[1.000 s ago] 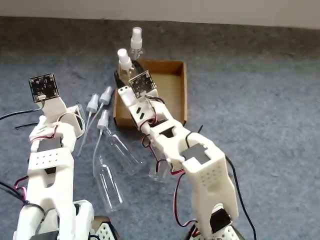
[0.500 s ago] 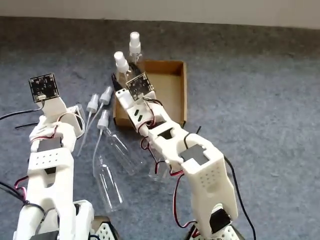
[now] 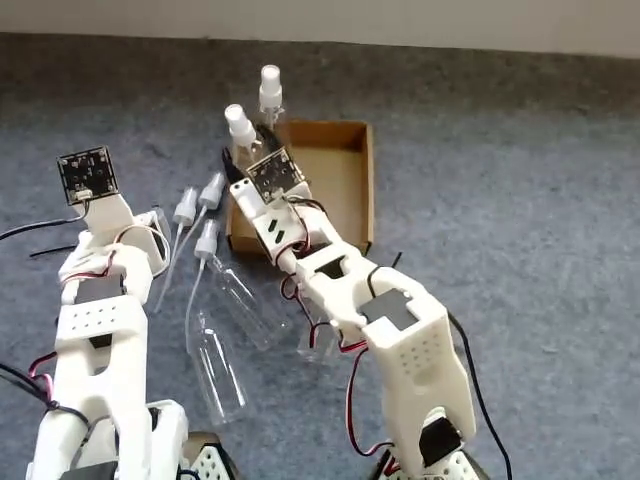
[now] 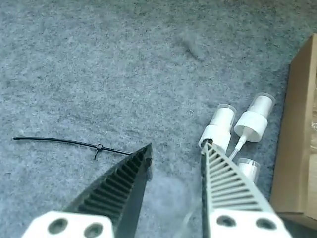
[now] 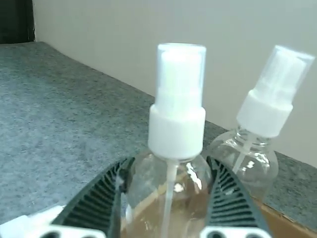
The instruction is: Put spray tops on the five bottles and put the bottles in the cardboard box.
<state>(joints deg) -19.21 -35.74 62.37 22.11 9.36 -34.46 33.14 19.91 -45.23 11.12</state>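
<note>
Right tool (image 5: 168,168) nudged capped bottle (image 3: 238,125) toward cardboard box (image 3: 368,190) far-left corner, jaws clamped on its body. Left tool (image 4: 176,148) jaws spread, empty. Keep bottle upright, clear box wall, lower inside.

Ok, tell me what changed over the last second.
The right gripper, shut on a capped bottle, carried it slightly leftward at the cardboard box's left edge; the second capped bottle beside it shifted a touch too. The left gripper stayed open above the carpet by the loose spray tops, and the uncapped bottles lay unmoved.
</note>
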